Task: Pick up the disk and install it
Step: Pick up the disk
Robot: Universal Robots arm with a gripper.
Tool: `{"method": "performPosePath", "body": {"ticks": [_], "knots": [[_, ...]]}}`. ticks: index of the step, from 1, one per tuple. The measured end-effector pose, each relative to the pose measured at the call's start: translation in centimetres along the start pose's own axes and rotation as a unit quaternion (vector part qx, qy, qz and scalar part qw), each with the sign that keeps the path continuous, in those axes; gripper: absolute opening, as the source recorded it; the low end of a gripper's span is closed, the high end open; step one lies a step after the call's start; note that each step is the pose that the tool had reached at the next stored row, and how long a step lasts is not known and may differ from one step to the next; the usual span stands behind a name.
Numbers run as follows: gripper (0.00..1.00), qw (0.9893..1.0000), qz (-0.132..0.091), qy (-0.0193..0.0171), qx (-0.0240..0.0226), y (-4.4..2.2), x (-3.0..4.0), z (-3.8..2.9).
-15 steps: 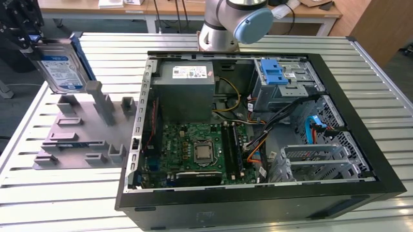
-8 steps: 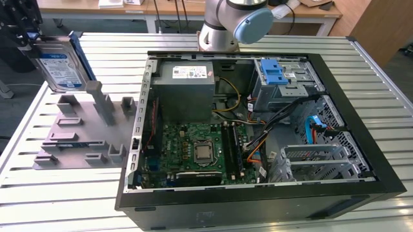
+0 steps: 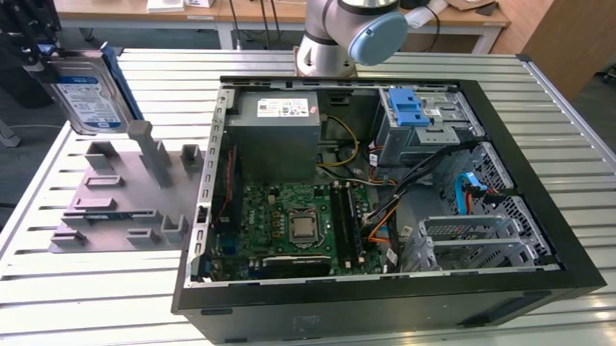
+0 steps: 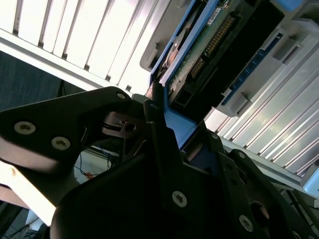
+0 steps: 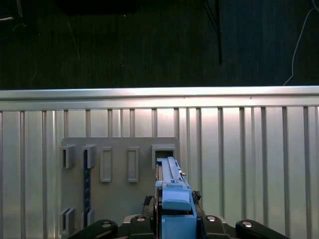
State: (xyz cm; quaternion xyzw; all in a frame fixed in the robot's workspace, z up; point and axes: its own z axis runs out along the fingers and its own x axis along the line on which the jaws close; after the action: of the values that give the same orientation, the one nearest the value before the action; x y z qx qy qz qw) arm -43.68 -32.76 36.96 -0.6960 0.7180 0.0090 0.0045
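Note:
The disk (image 3: 86, 97) is a silver drive with a white-and-blue label and a blue frame. It hangs upright at the exterior view's far left, above the back end of a grey holder plate (image 3: 125, 194). My dark gripper (image 3: 46, 61) is shut on its upper edge. In the first wrist view the disk's blue frame (image 5: 174, 194) sits between the fingers of the gripper (image 5: 174, 221), over the holder plate (image 5: 119, 199) and near an empty slot (image 5: 163, 152). In the second wrist view the disk's green circuit board (image 4: 209, 45) faces the camera, above the gripper (image 4: 164, 124).
An open computer case (image 3: 539, 216) lies on the slatted metal table (image 3: 97, 295), to the exterior view's right of the plate. Inside are a grey power-supply box (image 3: 279, 122), a motherboard (image 3: 298, 223), cables and a drive cage with a blue latch (image 3: 412, 108). The arm's base (image 3: 332, 43) stands behind the case.

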Motion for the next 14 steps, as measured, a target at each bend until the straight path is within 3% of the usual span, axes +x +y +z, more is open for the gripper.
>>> {"method": "performPosePath", "body": {"ticks": [14], "knots": [[0.37,1.0000,0.000,0.0000,0.0000,0.01,-0.02,-1.20]]}}
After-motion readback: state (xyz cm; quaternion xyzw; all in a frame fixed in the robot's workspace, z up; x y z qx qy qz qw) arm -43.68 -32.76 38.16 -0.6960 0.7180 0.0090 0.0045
